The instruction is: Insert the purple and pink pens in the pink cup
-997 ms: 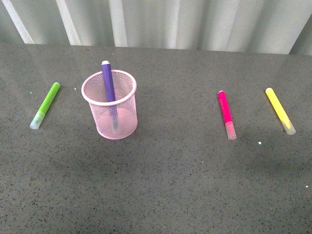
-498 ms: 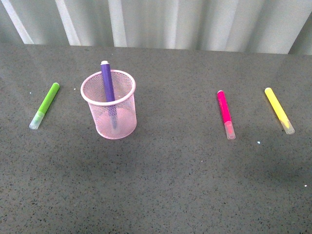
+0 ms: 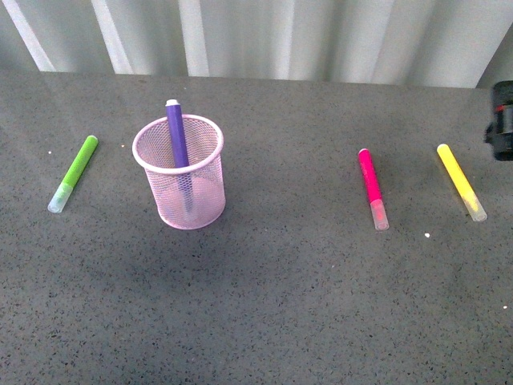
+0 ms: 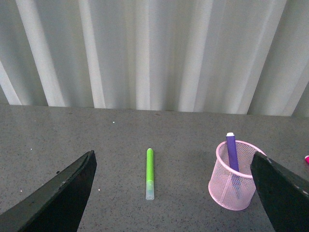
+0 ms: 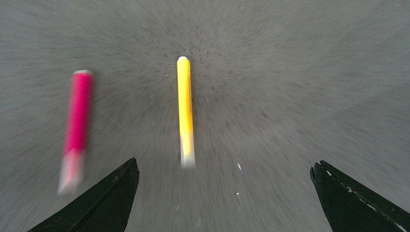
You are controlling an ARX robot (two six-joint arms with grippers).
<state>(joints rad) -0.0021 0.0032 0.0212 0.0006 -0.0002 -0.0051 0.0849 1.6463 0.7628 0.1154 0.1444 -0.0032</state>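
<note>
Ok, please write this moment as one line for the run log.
purple pen: in pink cup | pink pen: lying on table | left tool: open, empty | right tool: open, empty, near yellow marker

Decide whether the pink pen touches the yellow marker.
Apart. The front view shows bare table between the pink pen and the yellow marker.

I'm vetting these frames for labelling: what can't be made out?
- Right pincer: front view shows only a dark piece, cut by the right edge.
- Pink pen and yellow marker: streaked by motion blur in the right wrist view; caps unclear.
- Purple pen: lower end veiled by the pink cup's mesh.
</note>
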